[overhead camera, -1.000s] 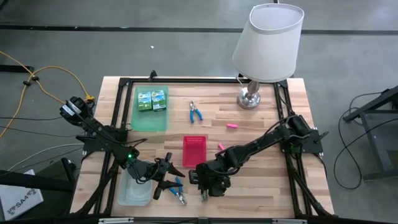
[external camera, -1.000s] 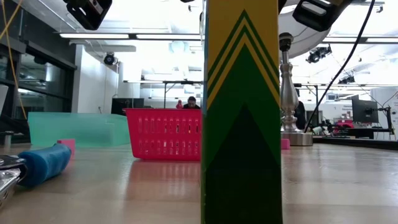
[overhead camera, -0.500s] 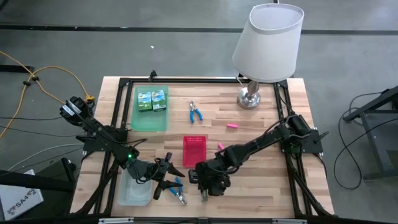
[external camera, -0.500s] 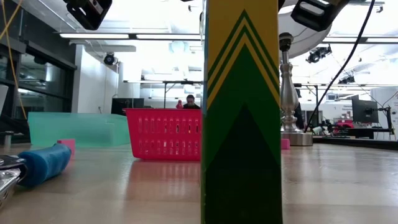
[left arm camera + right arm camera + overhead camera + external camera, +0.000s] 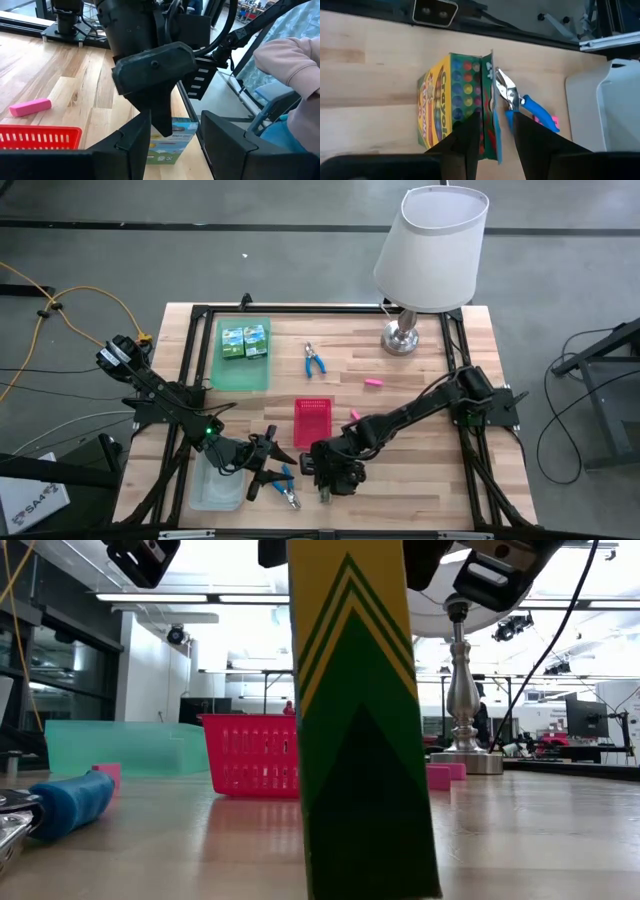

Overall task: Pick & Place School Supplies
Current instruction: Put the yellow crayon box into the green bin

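Observation:
A green-and-yellow crayon box (image 5: 360, 740) stands tilted close to the table's near edge, under my right gripper (image 5: 328, 475), which is not yet shut on it. In the right wrist view the box's flap sits between the dark fingers. My left gripper (image 5: 262, 465) waits open just left of it, facing the box (image 5: 170, 145). A blue-handled tool (image 5: 285, 485) lies flat between the two grippers. Two more boxes (image 5: 245, 340) lie on the green tray (image 5: 243, 370). A second blue tool (image 5: 315, 360) and two pink erasers (image 5: 373, 383) (image 5: 354, 415) lie on the wood. My right gripper has the crayon box's flap between its two part-open fingers at the box's upper end (image 5: 487, 107), coming from above and pointing down. The box is tilted below the fingers, its top leaning toward the table's left. Whether its lower end (image 5: 375, 885) rests on the table cannot be told.
A red mesh basket (image 5: 312, 420) stands just beyond the right gripper. A clear bin (image 5: 218, 485) sits at the near left corner, and a lamp (image 5: 405, 335) at the far right. A person's sleeve (image 5: 295, 65) shows beyond the table's near edge.
The right gripper has shifted slightly toward the table's left edge. The crayon box under it has gone from upright to tilted, its top leaning left, and its bottom corner now shows in the low view.

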### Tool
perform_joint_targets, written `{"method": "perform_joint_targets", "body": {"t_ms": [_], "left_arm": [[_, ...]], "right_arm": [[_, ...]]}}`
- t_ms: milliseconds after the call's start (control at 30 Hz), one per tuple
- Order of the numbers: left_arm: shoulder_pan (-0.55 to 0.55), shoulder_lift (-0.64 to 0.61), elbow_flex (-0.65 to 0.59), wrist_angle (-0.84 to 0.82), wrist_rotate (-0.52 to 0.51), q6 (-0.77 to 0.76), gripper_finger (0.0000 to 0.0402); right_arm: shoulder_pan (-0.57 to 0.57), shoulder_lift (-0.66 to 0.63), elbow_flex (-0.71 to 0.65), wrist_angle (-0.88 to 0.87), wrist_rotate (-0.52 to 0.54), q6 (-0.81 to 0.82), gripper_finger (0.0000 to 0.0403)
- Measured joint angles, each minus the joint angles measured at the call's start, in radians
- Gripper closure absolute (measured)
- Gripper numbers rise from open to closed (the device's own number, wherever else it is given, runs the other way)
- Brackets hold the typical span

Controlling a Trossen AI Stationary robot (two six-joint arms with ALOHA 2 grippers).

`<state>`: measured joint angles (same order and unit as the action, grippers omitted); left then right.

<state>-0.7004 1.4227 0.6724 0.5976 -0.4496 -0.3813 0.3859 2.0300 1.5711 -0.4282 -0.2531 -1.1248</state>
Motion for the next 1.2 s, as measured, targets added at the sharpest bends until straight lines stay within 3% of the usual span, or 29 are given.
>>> {"method": "perform_joint_targets", "body": {"t_ms": [333, 767, 967, 1200], "left_arm": [[0.000, 0.000, 0.000, 0.002, 0.000, 0.018, 0.0232], [0.000, 0.000, 0.000, 0.002, 0.000, 0.018, 0.0232], [0.000, 0.000, 0.000, 0.002, 0.000, 0.018, 0.0232], [0.000, 0.000, 0.000, 0.002, 0.000, 0.018, 0.0232]], "right_arm": [[0.000, 0.000, -0.001, -0.008, -0.011, 0.001, 0.0301], [0.000, 0.001, -0.001, -0.025, -0.008, 0.037, 0.0395], [0.001, 0.001, -0.001, -0.023, 0.003, 0.048, 0.0399], [0.025, 0.001, -0.001, -0.018, 0.089, 0.047, 0.0399]]}}
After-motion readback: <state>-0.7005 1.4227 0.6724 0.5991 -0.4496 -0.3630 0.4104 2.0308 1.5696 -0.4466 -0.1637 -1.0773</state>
